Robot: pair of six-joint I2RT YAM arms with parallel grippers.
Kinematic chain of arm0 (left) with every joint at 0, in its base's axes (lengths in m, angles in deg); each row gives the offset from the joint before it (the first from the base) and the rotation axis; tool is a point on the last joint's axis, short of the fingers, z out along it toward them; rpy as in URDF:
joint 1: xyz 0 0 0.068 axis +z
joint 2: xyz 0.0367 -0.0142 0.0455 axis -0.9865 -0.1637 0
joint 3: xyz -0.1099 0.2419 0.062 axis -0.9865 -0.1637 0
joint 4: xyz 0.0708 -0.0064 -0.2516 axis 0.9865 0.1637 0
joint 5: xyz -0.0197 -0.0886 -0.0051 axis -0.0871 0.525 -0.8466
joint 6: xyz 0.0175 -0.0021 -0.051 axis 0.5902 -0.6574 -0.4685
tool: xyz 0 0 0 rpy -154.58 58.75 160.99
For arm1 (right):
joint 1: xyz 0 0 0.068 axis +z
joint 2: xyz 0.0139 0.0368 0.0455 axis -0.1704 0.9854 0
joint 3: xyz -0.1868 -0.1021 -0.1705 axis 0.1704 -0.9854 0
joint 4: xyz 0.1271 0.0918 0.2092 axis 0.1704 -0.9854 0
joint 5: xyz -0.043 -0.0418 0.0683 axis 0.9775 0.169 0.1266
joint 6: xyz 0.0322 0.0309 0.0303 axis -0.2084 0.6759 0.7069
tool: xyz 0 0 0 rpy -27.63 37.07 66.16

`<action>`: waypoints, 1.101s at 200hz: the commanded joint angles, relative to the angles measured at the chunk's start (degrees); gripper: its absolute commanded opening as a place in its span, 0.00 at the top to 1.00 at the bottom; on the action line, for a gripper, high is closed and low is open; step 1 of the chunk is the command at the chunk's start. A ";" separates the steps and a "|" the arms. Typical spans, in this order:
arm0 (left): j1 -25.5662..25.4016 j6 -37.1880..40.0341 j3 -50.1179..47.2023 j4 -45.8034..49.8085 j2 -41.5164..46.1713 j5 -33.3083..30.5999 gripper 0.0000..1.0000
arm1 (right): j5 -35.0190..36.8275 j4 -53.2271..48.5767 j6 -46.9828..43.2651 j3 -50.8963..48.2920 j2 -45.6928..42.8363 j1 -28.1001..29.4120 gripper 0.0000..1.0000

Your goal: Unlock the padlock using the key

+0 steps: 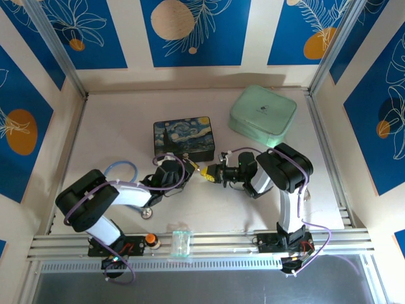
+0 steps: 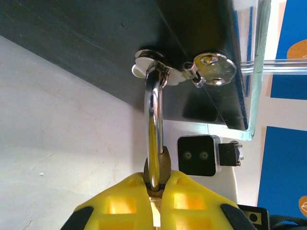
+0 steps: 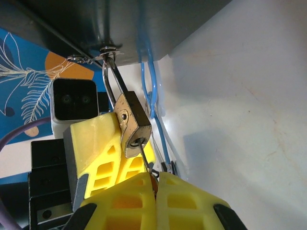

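The small brass padlock (image 3: 132,124) hangs by its silver shackle (image 2: 153,120) from the clasp on the front of the dark blue painted tin (image 1: 183,138). My left gripper (image 2: 157,191) is shut on the padlock body, with a yellow finger (image 3: 96,143) on each side. The thin key (image 3: 146,160) sits with its tip in the keyhole at the padlock's bottom face. My right gripper (image 3: 156,184) is shut on the key's head. In the top view the two grippers meet nose to nose at the padlock (image 1: 198,170), just in front of the tin. Both shackle legs look seated in the body.
A mint-green case (image 1: 262,115) lies at the back right. Blue tubing (image 1: 120,168) loops beside the left arm, with a round silver disc (image 1: 147,212) near it. A small clear box (image 1: 182,242) and an orange knob (image 1: 150,239) sit on the front rail.
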 commanded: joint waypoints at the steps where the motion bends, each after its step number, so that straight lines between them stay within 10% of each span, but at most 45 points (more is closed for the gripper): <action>1: -1.05 0.86 1.03 -7.71 1.26 5.26 1.00 | 0.57 0.81 -0.57 2.11 -1.16 -0.37 1.00; 220: -3.09 -1.68 1.82 -13.05 -3.85 6.36 1.00 | 10.07 -0.83 11.08 1.44 -5.36 3.03 1.00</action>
